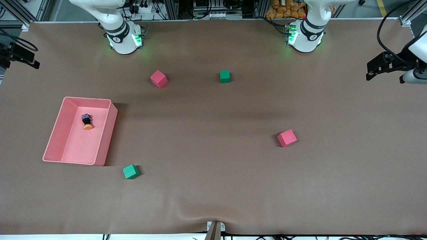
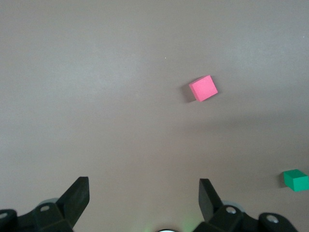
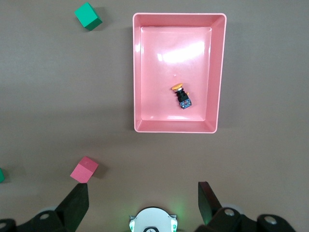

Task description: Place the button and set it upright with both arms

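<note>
We see the tiny push-button switch with a black blocky body and round orange cap (image 1: pixel 87 122) lying on its side on the floor of a shallow pink rectangular plastic tray (image 1: pixel 58 123), which sits toward the right arm's end of the brown-covered table (image 1: pixel 213 186). Its cap points toward the front camera.

Our right gripper (image 3: pixel 143 205) hangs high over the table near its own base, fingers spread wide and holding nothing; in its wrist view the tray and button lie below it. Our left gripper (image 2: pixel 144 202) is likewise released and empty, high over bare table with its black fingers (image 2: pixel 77 195) well apart.

Four small foam cubes lie scattered. One red cube (image 1: pixel 158 79) and one green cube (image 1: pixel 225 76) rest close to the arms' bases. A second red cube (image 1: pixel 287 138) sits toward the left arm's end. A second green cube (image 1: pixel 130 171) rests just beside the tray's corner nearest the front camera.
</note>
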Action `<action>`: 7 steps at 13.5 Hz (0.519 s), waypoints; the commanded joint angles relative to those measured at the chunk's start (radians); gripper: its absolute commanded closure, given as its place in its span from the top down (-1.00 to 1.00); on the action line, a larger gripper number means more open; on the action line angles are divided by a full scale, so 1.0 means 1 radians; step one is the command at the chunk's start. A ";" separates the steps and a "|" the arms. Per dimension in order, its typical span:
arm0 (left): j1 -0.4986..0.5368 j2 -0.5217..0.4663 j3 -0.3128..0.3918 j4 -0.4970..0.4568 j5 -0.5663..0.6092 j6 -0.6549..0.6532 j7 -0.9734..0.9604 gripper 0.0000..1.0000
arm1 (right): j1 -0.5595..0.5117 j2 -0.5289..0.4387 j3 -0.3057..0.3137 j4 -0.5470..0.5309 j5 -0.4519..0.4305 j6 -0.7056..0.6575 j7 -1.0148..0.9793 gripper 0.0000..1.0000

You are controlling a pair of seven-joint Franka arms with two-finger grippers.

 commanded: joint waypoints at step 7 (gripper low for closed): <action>0.004 -0.008 -0.004 0.003 -0.001 -0.010 0.016 1.00 | -0.016 0.007 0.002 -0.020 0.005 0.004 0.002 1.00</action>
